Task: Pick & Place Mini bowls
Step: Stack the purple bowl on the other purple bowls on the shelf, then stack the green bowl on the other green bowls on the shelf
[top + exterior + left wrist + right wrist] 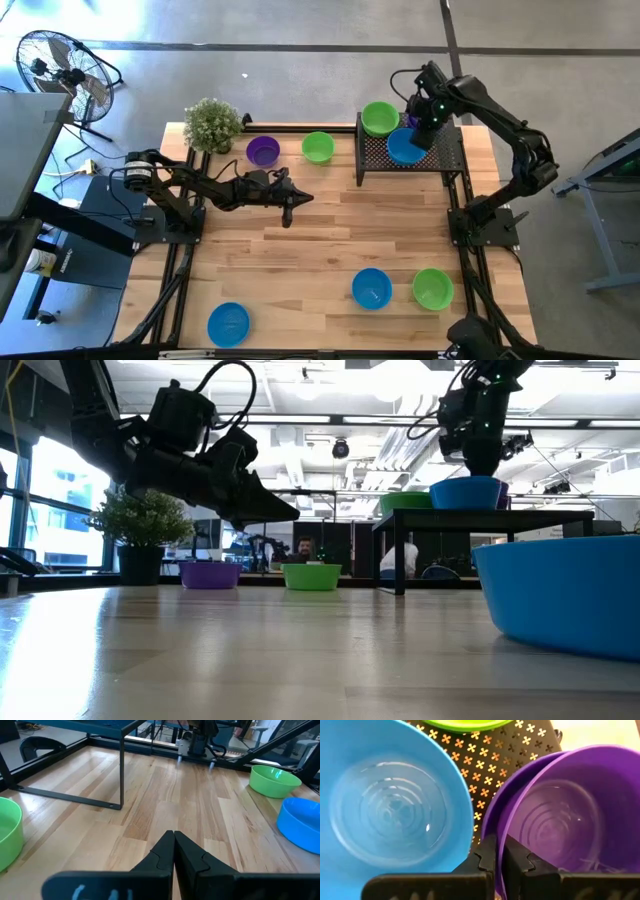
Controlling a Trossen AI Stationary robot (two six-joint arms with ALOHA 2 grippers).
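The middle of the bench (330,240) lay bare, giving a gripper open passage between the far and near rows. Along the far edge stood the potted plant (212,124), a purple bowl (263,151), a green bowl (318,147) and the black rack (450,150), crowded with four bowls. Three bowls lined the near edge.

A wooden table (320,235) carries mini bowls (371,288), rack (440,155) and plant (212,124).

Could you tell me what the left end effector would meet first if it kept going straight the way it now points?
Probably nothing soon: the shut left end effector points across bare table toward the right arm's base, passing beside the black rack's leg.
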